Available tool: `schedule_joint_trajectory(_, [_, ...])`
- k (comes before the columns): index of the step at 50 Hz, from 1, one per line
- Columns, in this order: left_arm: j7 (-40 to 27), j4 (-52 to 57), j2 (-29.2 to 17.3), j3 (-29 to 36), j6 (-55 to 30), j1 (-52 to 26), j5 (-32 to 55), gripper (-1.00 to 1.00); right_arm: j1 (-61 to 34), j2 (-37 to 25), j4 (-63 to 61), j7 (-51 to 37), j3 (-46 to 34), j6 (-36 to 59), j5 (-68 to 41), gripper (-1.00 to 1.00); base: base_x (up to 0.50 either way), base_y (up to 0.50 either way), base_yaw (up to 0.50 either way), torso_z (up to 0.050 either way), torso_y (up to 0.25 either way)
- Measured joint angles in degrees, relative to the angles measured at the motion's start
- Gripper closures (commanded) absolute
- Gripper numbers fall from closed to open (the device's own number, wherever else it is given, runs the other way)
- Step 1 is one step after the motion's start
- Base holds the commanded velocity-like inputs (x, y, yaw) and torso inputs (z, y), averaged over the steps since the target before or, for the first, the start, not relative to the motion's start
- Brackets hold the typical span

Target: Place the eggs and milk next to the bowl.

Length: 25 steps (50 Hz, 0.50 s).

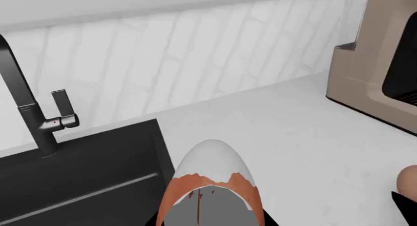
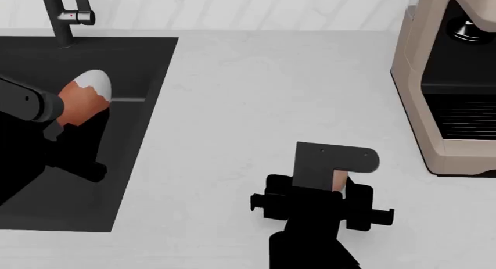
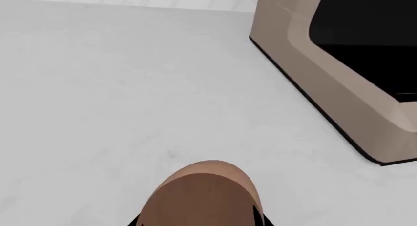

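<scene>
Right gripper [image 2: 338, 179] clamps the tan-pink egg [image 3: 205, 194] above the white counter [image 2: 256, 100]; only a sliver shows from the head, the right wrist view shows its dome. Left gripper [image 2: 78, 126] pinches the reddish-brown egg [image 2: 83, 97] over the black sink [image 2: 124, 54]. Faucet [image 1: 39, 113] beyond. Beige coffee machine [image 2: 445, 83] farthest right.

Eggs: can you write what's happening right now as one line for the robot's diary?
left gripper: shut on reddish-brown egg, over sink | right gripper: shut on tan egg, over counter | bowl, milk: not in view
</scene>
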<state>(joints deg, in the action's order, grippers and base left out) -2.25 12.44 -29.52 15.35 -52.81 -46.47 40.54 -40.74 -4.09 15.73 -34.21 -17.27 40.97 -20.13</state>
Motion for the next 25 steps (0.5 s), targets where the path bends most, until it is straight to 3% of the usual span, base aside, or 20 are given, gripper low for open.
schedule_joint_trajectory(10, [0.1, 0.0, -0.1, -0.1, 0.4, 0.4, 0.1, 1.00, 0.1, -0.6, -1.6, -0.9, -0.8, 1.0, -1.0, 1.00, 0.00, 0.00, 0.00, 0.000, 0.000])
schedule_joint_trajectory(25, [-2.3, 2.2, 1.0, -3.0, 2.1, 4.2, 1.7, 1.00, 0.5, -5.8, -14.5, 1.9, -3.2, 2.9, -2.7, 1.00, 0.00, 0.00, 0.00, 0.000, 0.000])
